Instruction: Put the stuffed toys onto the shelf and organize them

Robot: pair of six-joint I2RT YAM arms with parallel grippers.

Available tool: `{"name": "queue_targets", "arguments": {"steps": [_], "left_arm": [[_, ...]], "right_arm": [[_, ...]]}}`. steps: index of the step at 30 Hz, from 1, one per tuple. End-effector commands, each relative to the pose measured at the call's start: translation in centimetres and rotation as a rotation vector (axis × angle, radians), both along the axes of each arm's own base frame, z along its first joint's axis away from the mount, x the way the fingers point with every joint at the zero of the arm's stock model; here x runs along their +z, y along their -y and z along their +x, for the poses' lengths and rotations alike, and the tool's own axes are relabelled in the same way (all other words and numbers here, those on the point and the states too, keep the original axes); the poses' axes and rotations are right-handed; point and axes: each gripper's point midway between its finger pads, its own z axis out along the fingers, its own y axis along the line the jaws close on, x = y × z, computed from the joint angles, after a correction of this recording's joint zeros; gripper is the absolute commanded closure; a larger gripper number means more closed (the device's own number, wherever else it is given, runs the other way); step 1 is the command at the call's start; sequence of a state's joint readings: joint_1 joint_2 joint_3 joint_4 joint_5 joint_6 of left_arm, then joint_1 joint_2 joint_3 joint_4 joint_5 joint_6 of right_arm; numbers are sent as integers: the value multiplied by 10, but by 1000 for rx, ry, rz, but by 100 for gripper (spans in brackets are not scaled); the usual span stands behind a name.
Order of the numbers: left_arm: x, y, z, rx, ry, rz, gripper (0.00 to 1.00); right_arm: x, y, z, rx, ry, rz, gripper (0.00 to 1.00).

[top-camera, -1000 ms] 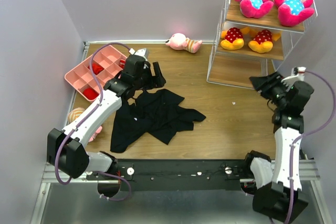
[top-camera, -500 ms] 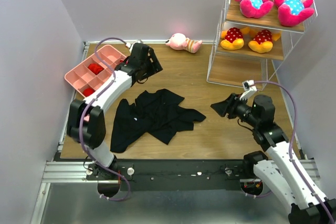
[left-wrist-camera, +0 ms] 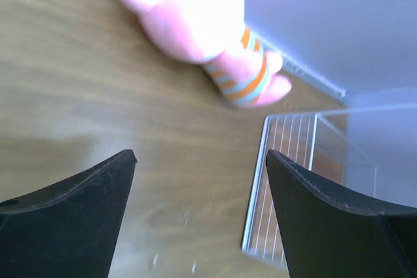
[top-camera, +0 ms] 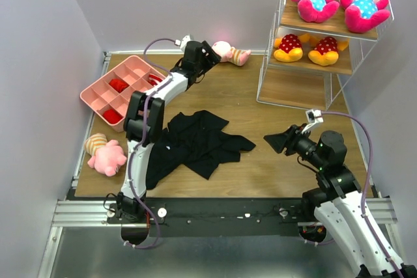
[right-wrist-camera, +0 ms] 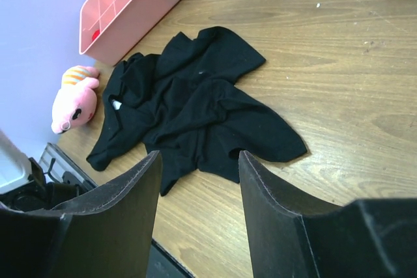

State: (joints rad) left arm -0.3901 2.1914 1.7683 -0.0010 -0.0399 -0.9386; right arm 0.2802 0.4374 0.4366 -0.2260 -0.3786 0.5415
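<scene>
table (top-camera: 287, 96): black garment (top-camera: 192, 140) near pink doll (top-camera: 107, 156)

Bright, even light casts soft shadows; the left wrist view is blurred, its pink doll (left-wrist-camera: 189, 14) overexposed.

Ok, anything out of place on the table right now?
Yes. A black garment lies crumpled mid-table. Two pink striped dolls are off the shelf: one on its side by the back wall, ahead of the open left gripper, one at the left edge near the pink tray. The shelf's bottom board is bare.
</scene>
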Motion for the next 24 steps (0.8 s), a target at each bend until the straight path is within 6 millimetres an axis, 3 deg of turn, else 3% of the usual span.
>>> {"name": "queue_targets", "arguments": {"steps": [1,5,8,15,17,21,24], "left_arm": [[16,17,50,78,137,-162,9],[-4,22,88,146,189,-220,8],[-13,25,104,175,231,-260,7],[-22,32,127,193,304,-337,8],[-35,30,130,216,291,-356,11],[-35,28,130,219,317,-382,28],[-34,24,132,224,328,-384,49]], "right_arm": [[17,-3,-5,13,25,41,42],[21,-4,-4,15,27,47,42],[22,-3,-1,3,30,43,42],[20,-3,7,-19,19,57,42],[19,-3,8,-22,15,55,42],[18,0,11,-40,15,44,42],[19,2,10,-49,17,36,42]]}}
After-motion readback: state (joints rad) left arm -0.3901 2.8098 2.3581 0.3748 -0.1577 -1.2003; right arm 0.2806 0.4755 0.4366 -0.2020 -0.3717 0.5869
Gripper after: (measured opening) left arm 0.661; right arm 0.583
